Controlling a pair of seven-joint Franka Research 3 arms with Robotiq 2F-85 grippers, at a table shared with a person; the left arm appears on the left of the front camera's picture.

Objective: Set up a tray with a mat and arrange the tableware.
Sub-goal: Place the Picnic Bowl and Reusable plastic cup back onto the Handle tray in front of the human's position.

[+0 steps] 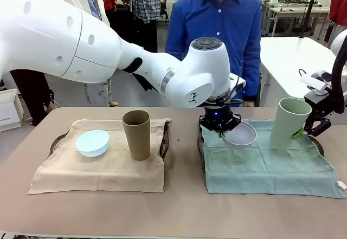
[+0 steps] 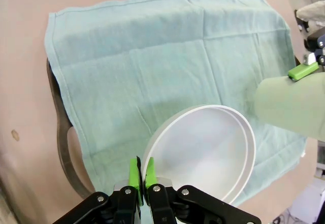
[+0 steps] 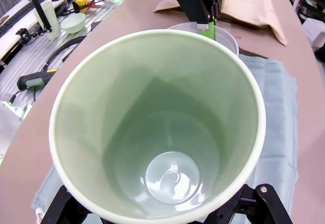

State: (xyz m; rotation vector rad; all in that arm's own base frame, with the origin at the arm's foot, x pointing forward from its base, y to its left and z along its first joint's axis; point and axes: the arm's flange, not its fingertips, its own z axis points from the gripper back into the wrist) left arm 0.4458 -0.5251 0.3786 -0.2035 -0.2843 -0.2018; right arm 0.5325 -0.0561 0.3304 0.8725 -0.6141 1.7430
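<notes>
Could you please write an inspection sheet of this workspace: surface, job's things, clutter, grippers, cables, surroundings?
Surface: tan table, two trays under a beige mat and a green mat.
Job's things: pale blue bowl and brown cup on the beige mat; white bowl and pale green cup held over the green mat.
Clutter: nothing seen.
Grippers: left gripper pinches the white bowl's rim; right gripper holds the pale green cup.
Cables: nothing seen on the table.
Surroundings: person in a blue shirt at the far side.
</notes>
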